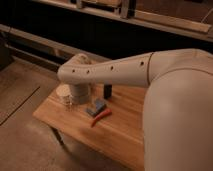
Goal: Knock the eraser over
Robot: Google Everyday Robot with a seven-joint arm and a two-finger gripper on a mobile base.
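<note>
Camera view: pincer (76, 99) sits low at left end of counter (125, 136), below the wrist; I can't tell if it's apart or together. Eraser (107, 91) stands upright just right of it, behind grey block (96, 106).

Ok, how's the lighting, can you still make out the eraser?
Camera view: dim, warm light, background nearly black. The eraser stands upright on the table, a dark shape just below the pale arm. The tool hangs picture-left of it, over the table's left end.

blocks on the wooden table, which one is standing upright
The small black rectangular eraser, standing on end; the blue-grey rectangular block lies flat, nearer the camera. The gripper hangs over the table's left end.
</note>
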